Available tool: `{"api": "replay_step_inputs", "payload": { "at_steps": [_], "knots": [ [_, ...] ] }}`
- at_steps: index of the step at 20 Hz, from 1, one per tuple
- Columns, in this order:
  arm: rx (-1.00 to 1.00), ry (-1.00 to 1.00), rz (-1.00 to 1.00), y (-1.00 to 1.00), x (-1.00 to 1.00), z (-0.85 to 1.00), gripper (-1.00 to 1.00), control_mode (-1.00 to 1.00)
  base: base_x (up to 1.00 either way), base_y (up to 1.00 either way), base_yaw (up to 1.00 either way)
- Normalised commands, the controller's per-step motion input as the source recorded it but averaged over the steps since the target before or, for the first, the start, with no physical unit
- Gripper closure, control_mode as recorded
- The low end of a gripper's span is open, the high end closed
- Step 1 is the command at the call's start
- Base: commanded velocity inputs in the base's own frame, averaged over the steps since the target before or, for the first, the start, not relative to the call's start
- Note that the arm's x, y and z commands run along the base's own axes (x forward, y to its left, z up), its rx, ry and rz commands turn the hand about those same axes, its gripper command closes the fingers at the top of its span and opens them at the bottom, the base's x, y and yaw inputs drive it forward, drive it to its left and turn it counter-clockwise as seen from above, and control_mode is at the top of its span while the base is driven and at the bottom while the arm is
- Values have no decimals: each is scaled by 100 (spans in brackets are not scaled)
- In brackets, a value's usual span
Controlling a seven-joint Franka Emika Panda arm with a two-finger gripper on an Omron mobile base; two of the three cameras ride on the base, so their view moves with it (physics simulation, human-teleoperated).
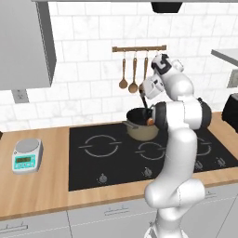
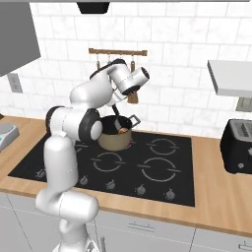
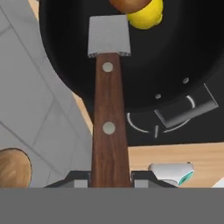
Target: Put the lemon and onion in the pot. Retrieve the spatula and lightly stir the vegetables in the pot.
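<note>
The black glass cooktop (image 1: 116, 155) carries the round tan-beige pot (image 2: 115, 137) with its dark inside on a rear burner, so the food sits ready for stirring. Above it the gripper (image 3: 110, 178) has its jaws clamped tight on the dark brown handle of the short spatula (image 3: 109, 87), whose square grey blade points down into the pot. Beside the blade lie the yellow lemon (image 3: 146, 15) and the orange-brown onion (image 3: 129, 4), touching each other; stirring looks underway.
</note>
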Motion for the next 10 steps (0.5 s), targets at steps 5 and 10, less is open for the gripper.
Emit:
{"api": "replay_step_inputs", "payload": {
  "at_steps": [5,10],
  "knots": [
    [19,16,2,37,0,-26,100,-100,0,0,0],
    [9,0,0,2,8,13,100,-100,0,0,0]
  ]
}}
